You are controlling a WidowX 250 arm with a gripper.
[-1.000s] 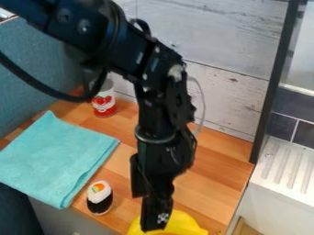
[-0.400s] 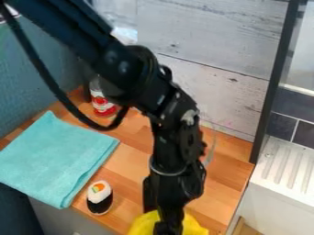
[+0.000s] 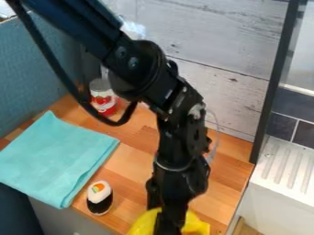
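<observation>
The black gripper (image 3: 167,220) hangs at the bottom centre, its lower end in front of a yellow object (image 3: 144,223) at the counter's front edge, hiding the middle of it. Whether the two touch, I cannot tell. Left of them a sushi toy (image 3: 99,197), white on top with an orange spot and a dark lower part, stands near the front edge. A folded turquoise cloth (image 3: 55,156) lies flat at the left. Behind the arm's cable, a red and white can (image 3: 103,98) stands at the back left.
The wooden counter (image 3: 215,193) ends at a dark upright post (image 3: 276,82) on the right, with a white ribbed drainboard (image 3: 285,167) beyond it. A pale plank wall (image 3: 208,32) stands behind, and a blue-grey panel (image 3: 36,73) borders the left.
The arm has shifted right and its gripper has lowered in front of the yellow object, which has turned or tilted slightly. The cloth and sushi toy have stayed put.
</observation>
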